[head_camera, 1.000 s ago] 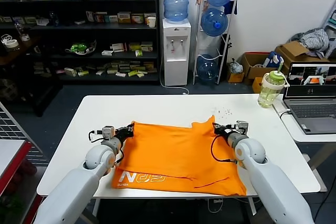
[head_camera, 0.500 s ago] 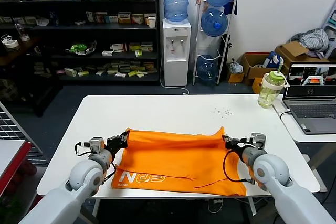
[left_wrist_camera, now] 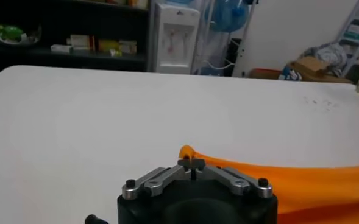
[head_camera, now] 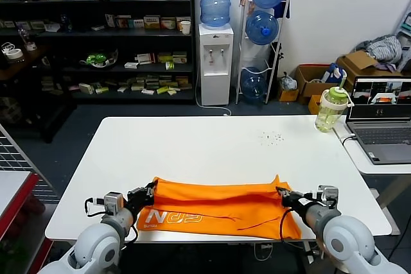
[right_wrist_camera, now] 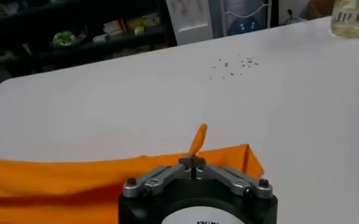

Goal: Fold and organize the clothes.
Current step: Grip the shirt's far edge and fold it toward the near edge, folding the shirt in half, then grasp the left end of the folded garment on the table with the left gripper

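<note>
Hands pinch both upper corners of the bright orange cotton T-shirt (head_camera: pixel 218 206) low on the white counter (head_camera: pixel 192 145): left hand (head_camera: pixel 151 192), right hand (head_camera: pixel 280 192).

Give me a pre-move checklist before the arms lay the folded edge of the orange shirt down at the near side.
1. Left gripper shut on the T-shirt at its left corner: ok.
2. Right gripper shut on the right corner, a tuft of cloth sticking up past its fingertips: ok.
3. Carried edge level between both grippers: ok, near straight, slight sag mid-span.
4. Fold lined up with the near hem: cannot tell; the lettering still shows uncovered.
5. Shirt fully on the table: not ok, the near edge reaches the table's front rim.
6. Water bottle clear of the arms: ok, far right corner.
</note>
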